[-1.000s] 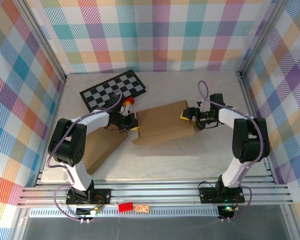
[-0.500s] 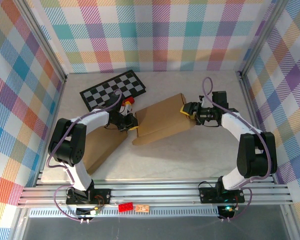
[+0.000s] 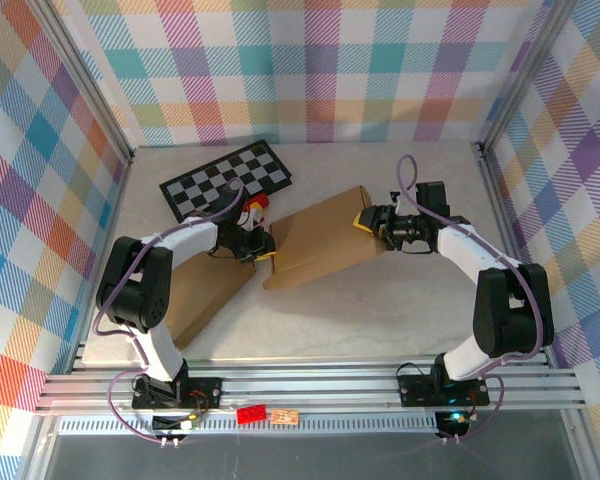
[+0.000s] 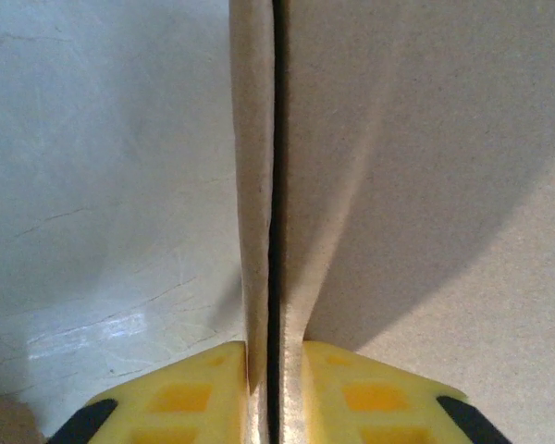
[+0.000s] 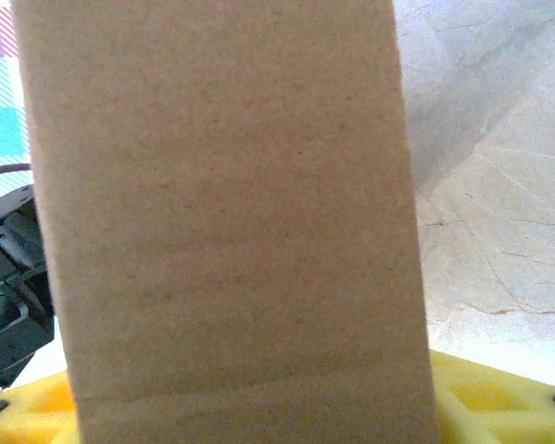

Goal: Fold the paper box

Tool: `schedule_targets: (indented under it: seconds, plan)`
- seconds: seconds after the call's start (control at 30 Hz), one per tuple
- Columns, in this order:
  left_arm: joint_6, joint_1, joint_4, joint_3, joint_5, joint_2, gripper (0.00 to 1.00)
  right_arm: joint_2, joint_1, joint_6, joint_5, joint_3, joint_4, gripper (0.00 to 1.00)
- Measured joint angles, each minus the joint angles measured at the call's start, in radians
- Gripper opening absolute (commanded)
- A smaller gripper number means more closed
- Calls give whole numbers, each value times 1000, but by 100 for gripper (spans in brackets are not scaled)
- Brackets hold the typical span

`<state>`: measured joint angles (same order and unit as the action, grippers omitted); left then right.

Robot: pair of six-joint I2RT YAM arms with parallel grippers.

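Top view, left to right. A flat cardboard sheet (image 3: 202,292) lies at lower left of the table (image 3: 380,320), partly under the left arm. Above it, upper left of centre, sits a checkerboard (image 3: 226,180), tilted, its near edge just beside the left gripper (image 3: 263,243).

The left gripper is opening at the left edge of the box (image 3: 320,245). In the left wrist view we see its 2 yellow fingers (image 4: 190,398) opening around 2 cardboard layers (image 4: 425,185) with a thin dark slit between them; bare table (image 4: 102,185) is to the left.

The box lies mid-frame as a flattened brown piece, running from lower left to upper right.

The right gripper (image 3: 370,222) meets the box's upper right corner. In the right wrist view a broad flap (image 5: 222,213) covers the middle, with yellow fingers (image 5: 499,402) showing at both bottom corners. We cannot tell whether these jaws are gripping or released.
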<state>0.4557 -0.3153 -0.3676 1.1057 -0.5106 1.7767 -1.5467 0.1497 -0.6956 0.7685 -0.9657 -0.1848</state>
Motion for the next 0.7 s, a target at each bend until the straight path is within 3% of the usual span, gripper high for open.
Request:
schedule_targets:
  seconds: [0.17, 0.4, 0.6, 0.7]
  plan:
    - [22, 0, 5, 4, 15, -28, 34, 13, 6, -11, -21, -6, -24, 50]
    - [95, -1, 85, 18, -13, -124, 38, 100, 20, -108, -81, 14, -67, 49]
    - [107, -8, 150, 64, -37, -203, 41, 185, 21, -274, -131, 61, -109, 46]
    - [23, -35, 164, 110, -76, -261, 47, 205, 21, -395, -131, 64, -156, 45]
